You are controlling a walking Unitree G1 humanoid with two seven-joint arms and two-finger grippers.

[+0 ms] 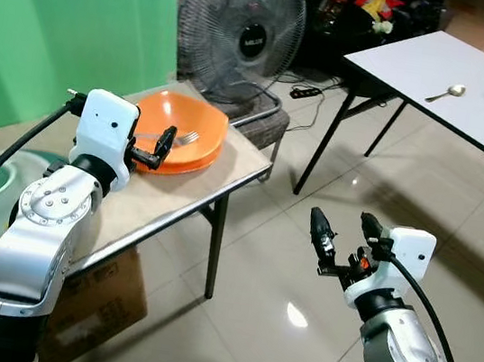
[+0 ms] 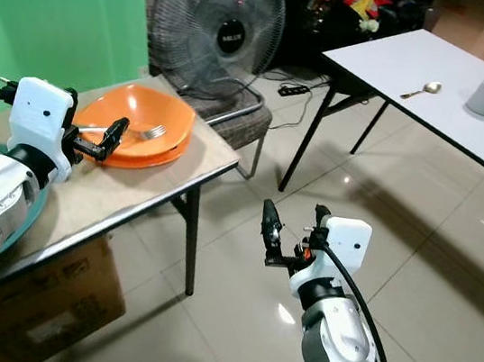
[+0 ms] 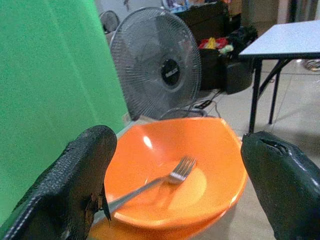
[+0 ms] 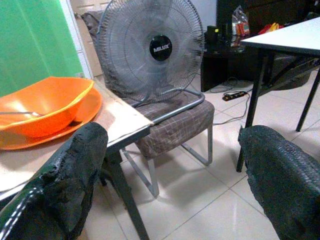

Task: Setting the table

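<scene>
Left pincer (image 1: 164,144) is open near fork (image 1: 185,138) in orange bowl (image 1: 197,129).

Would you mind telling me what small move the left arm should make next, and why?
Probably ease the left gripper forward and down to the fork handle. Its fingers are open by the orange bowl, where the fork lies with its handle toward them, not yet gripped.

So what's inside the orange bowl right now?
A metal fork lies in the orange bowl, tines toward the middle, handle over the near rim toward the open left claw. An orange plate sits underneath; its centre is covered.
</scene>
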